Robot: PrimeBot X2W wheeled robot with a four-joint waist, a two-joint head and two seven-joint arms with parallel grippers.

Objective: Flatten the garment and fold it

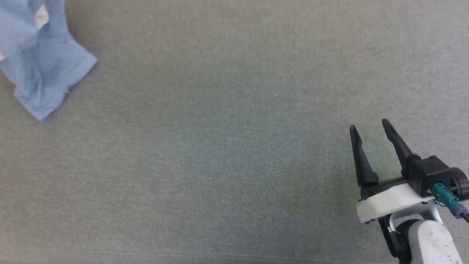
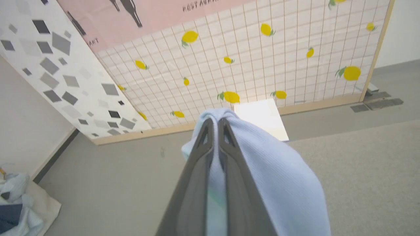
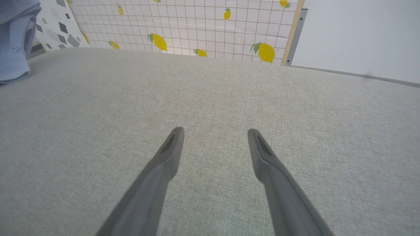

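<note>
Where the garment is: high in the left corner of my head view, the garment (image 1: 44,69) is a bunched, light blue lump with deep folds and a bit of white near its top; part of it runs off the edge
Left pincer: my left pincer (image 2: 216,123) is clenched on the garment; the two dark fingers are squeezed close with blue cloth between them, and the cloth drapes over the tips and falls down one side
Right pincer: my right pincer (image 1: 369,125) is released, its fingers spread wide with nothing between them; it is low on the right of my head view, well apart from the garment
Table: the table (image 1: 234,146) has a flat grey cloth top; my right pincer points along it, close over it, and I cannot tell if it touches
Garment from my right wrist: it hangs at the top left, and its low hem comes down to the far part of the table
Lemon wall (image 2: 262,65): a white panel with a thin grid and yellow lemons, past the table
Pink poster (image 2: 157,13): next to the lemon wall, with dark shapes and some letters on it
Speckled panel (image 2: 65,65): white with grey squares, beside the lemon wall
Floor (image 2: 115,183): grey, with a pile of clothes (image 2: 13,203) on a pale sheet in the corner of my left wrist view
</note>
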